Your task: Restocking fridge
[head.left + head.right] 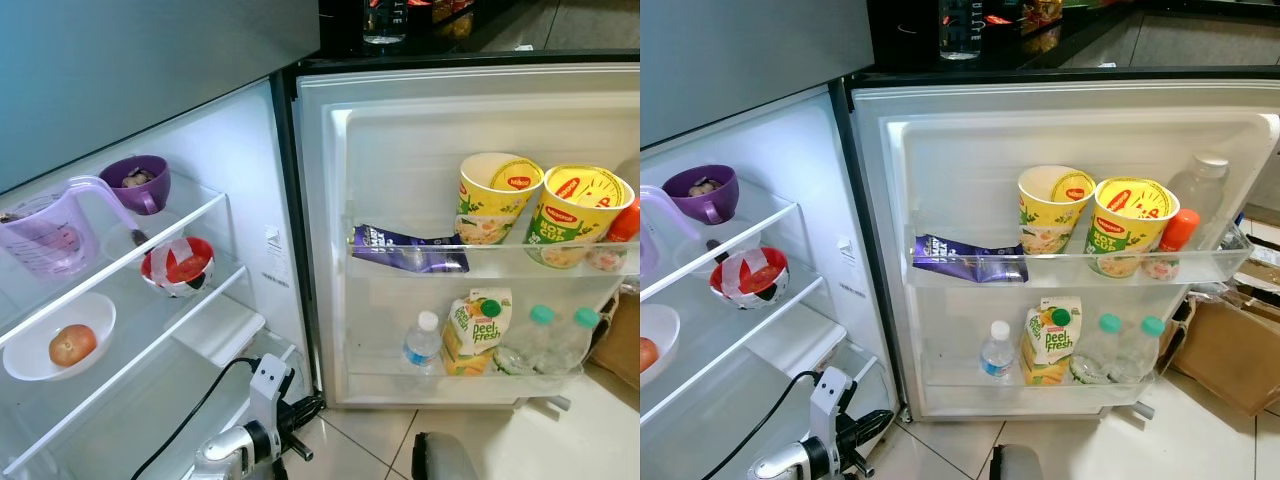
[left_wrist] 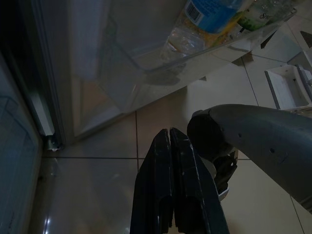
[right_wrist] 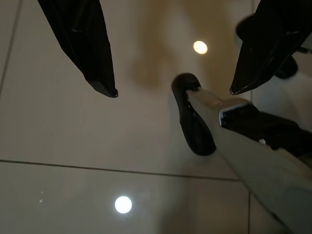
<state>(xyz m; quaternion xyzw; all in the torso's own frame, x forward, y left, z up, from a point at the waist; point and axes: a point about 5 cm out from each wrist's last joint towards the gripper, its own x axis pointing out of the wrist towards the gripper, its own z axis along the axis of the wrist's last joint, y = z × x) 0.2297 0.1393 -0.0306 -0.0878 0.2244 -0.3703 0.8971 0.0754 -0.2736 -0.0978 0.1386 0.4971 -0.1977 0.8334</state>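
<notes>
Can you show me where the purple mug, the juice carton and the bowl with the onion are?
Purple mug (image 1: 137, 183), left eye view, on its front wall.
Juice carton (image 1: 472, 330), left eye view, on its printed front.
White bowl (image 1: 30, 365), left eye view, on its bare rim beside the onion (image 1: 72, 345).

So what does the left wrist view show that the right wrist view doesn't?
Left wrist view: the left tool, fingers pressed shut, aimed at the foot of the open fridge door, with the door shelf above it and a water bottle in that shelf.

Right wrist view: the right tool, fingers wide apart, pointing straight down, and a lamp glare on the tiles.

Both: the tiled floor, with a silver part of the robot crossing the frame.
</notes>
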